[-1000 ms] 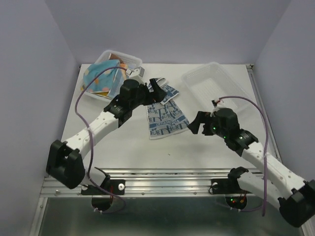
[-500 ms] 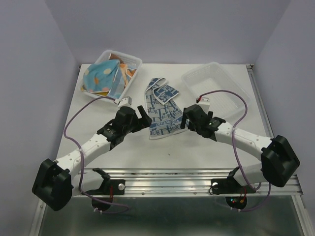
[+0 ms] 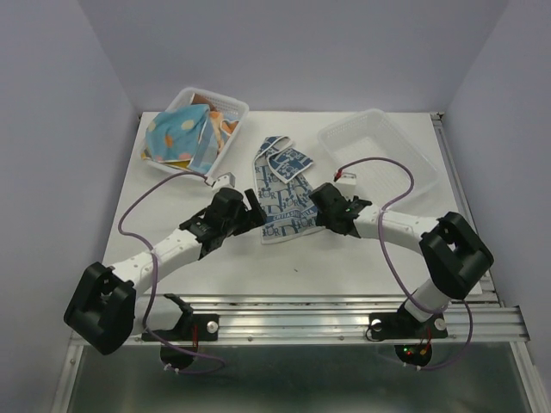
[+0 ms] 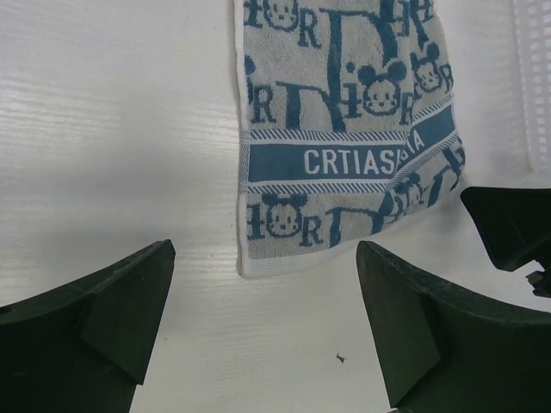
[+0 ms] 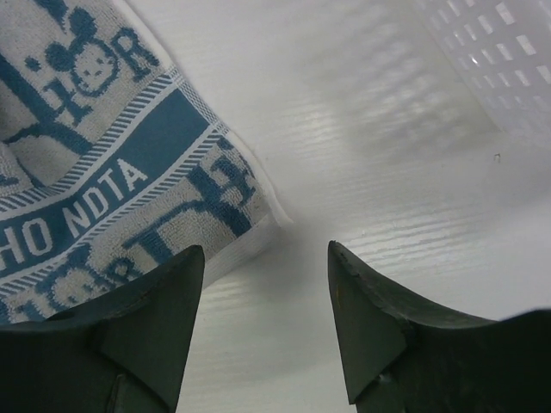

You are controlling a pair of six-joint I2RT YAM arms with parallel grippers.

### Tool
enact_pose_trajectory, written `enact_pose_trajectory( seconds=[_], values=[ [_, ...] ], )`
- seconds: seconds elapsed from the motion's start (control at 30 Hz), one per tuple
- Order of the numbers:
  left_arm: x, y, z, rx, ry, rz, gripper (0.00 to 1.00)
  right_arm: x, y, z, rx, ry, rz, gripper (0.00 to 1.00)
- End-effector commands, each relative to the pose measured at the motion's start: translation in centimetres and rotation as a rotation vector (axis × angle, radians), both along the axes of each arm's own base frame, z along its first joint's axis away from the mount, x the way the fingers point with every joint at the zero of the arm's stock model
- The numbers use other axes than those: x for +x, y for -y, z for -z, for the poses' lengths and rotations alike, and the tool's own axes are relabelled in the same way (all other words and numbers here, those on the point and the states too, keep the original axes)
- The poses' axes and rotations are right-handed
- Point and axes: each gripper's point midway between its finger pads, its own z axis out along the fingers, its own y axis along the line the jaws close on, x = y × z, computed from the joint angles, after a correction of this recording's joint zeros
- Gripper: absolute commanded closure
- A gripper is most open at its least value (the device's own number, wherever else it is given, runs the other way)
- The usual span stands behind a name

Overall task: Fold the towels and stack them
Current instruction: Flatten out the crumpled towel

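Note:
A white towel with blue print [image 3: 282, 191] lies spread on the table's middle, its far end crumpled. It also shows in the left wrist view [image 4: 340, 129] and in the right wrist view [image 5: 103, 198]. My left gripper [image 3: 256, 208] is open and empty, low at the towel's near left corner [image 4: 245, 268]. My right gripper [image 3: 320, 209] is open and empty, low at the towel's near right corner [image 5: 277, 215]. More towels, a light blue one with orange dots [image 3: 176, 133] on top, are heaped in the left basket [image 3: 226, 107].
An empty clear mesh basket [image 3: 379, 146] stands at the back right, close behind my right arm; its wall shows in the right wrist view [image 5: 499, 60]. Purple cables loop over both arms. A metal rail [image 3: 293, 310] runs along the table's near edge.
Both arms have come down to the towel's near corners. The left gripper came back from the towel's far end, the right one came in from the right. The towel lies much as before.

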Motion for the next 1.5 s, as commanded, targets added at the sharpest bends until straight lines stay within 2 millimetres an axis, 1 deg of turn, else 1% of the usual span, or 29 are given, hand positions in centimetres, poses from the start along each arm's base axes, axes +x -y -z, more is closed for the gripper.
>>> enact_pose_trajectory(
  seconds=[0.0, 0.2, 0.27, 0.3, 0.4, 0.6, 0.77, 0.87, 0.93, 1.03, 1.1, 1.17, 1.2, 1.37, 1.43, 1.47],
  values=[
    [0.7, 0.6, -0.8, -0.002, 0.023, -0.008, 0.01, 2.5, -0.6, -1.4, 0.055, 0.076, 0.063, 0.38],
    [0.8, 0.9, -0.2, 0.011, 0.004, -0.005, 0.01, 2.8, 0.3, 0.2, 0.081, 0.051, 0.082, 0.43],
    [0.8, 1.1, -0.1, 0.013, 0.002, 0.000, 0.01, 3.3, 0.1, 0.5, 0.092, 0.060, 0.056, 0.44],
    [0.8, 1.1, 0.1, 0.017, -0.003, 0.002, 0.01, 3.2, 0.0, 0.8, 0.097, 0.055, 0.040, 0.46],
    [0.7, 1.4, 0.4, 0.025, -0.015, 0.011, 0.01, 3.4, -0.5, 1.1, 0.129, 0.039, 0.009, 0.48],
    [0.2, 1.6, 1.3, 0.038, -0.042, 0.019, 0.01, 2.6, 0.1, 2.6, 0.118, 0.000, 0.022, 0.51],
    [-0.2, 1.9, 1.7, 0.043, -0.057, 0.028, 0.01, 1.2, 1.1, 3.8, 0.100, -0.041, 0.050, 0.53],
    [-0.1, 2.0, 1.8, 0.045, -0.060, 0.021, 0.01, 0.7, 1.4, 3.9, 0.100, -0.051, 0.055, 0.54],
    [-0.1, 2.1, 2.0, 0.049, -0.066, 0.022, 0.01, 0.2, 1.4, 4.1, 0.104, -0.061, 0.051, 0.58],
    [-0.2, 2.2, 2.4, 0.056, -0.074, 0.025, 0.01, -0.2, 1.4, 3.8, 0.125, -0.061, 0.045, 0.59],
    [-0.3, 2.4, 2.4, 0.059, -0.074, 0.031, 0.01, -0.3, 1.5, 3.6, 0.131, -0.057, 0.046, 0.63],
    [-0.4, 2.6, 2.4, 0.063, -0.076, 0.036, 0.01, -0.5, 1.3, 3.7, 0.140, -0.063, 0.037, 0.65],
    [-0.5, 2.6, 2.5, 0.066, -0.078, 0.038, 0.01, -0.5, 1.2, 3.9, 0.142, -0.068, 0.037, 0.68],
    [-1.0, 2.6, 3.4, 0.092, -0.101, 0.042, 0.07, -0.9, 0.8, 5.1, 0.149, -0.100, 0.021, 0.80],
    [-1.3, 2.5, 4.1, 0.107, -0.123, 0.039, 0.11, -1.0, 0.8, 5.4, 0.150, -0.110, 0.021, 0.81],
    [-1.4, 2.3, 4.3, 0.114, -0.130, 0.035, 0.15, -1.1, 0.8, 5.5, 0.148, -0.115, 0.021, 0.82]
  ],
)
